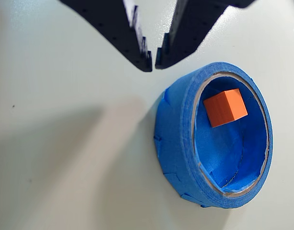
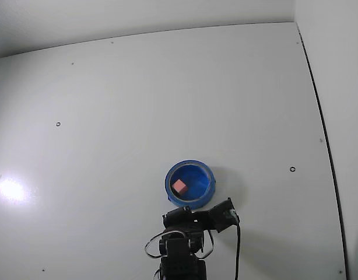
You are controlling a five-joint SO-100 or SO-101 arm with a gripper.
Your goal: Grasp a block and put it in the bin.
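The block (image 1: 225, 107) is a small orange-red cube lying inside the bin (image 1: 178, 136), a round blue bowl with a thick rim. In the wrist view my gripper (image 1: 153, 64) hangs just outside the bin's upper left rim. Its dark fingers (image 1: 132, 43) are together, only a sliver apart at the tips, and hold nothing. The fixed view shows the block (image 2: 179, 186) in the left half of the bin (image 2: 190, 164), with my arm (image 2: 185, 245) just below the bin at the bottom edge.
The bin stands on a plain white table (image 2: 138, 105) marked with a few small dark dots. The table's right edge (image 2: 322, 128) runs along a dark seam, and a wall rises at the back.
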